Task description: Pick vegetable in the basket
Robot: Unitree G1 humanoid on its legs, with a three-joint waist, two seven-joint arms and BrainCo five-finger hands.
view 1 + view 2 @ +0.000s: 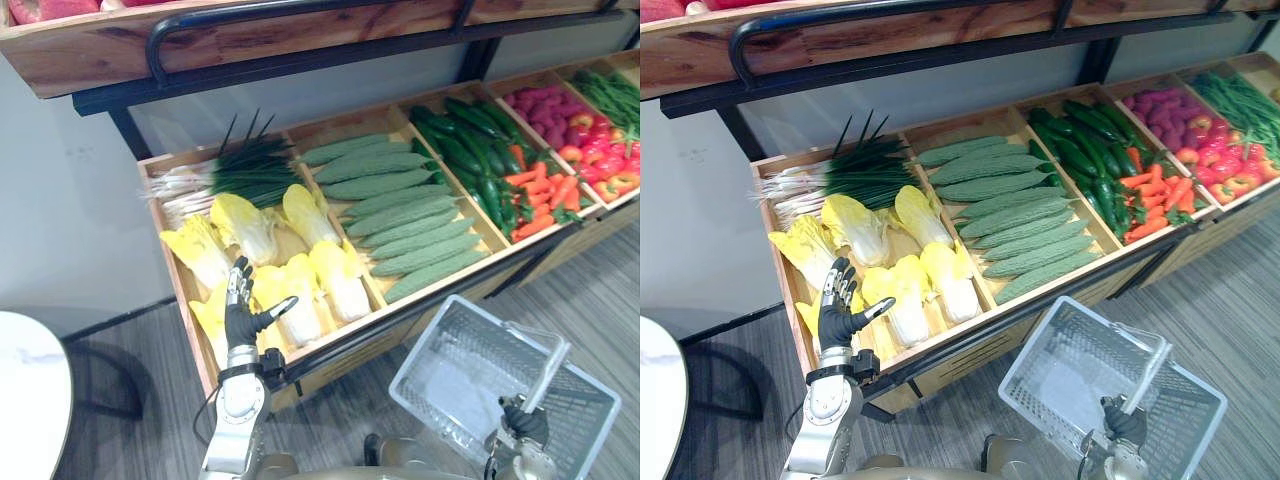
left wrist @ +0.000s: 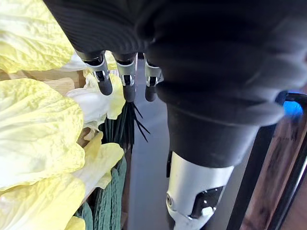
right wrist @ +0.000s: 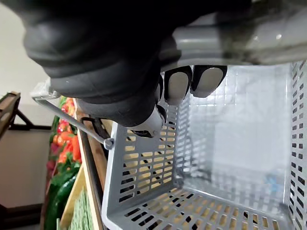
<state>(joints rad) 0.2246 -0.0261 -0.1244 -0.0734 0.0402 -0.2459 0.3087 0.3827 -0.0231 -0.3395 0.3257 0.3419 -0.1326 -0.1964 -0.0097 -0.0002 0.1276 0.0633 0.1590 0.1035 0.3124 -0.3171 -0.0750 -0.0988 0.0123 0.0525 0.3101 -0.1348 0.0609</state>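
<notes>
Left eye view: the left hand (image 1: 240,310) is held open and empty, fingers straight, just over the front row of cabbages (image 1: 243,225). Nothing has been picked. The basket (image 1: 425,345) is empty and is carried low at the right by its handle (image 1: 548,375), round which the right hand (image 1: 525,422) is curled. The nearest cabbage (image 1: 300,318) is best taken across its firm white base, not by the loose leaves, and lifted straight up.
</notes>
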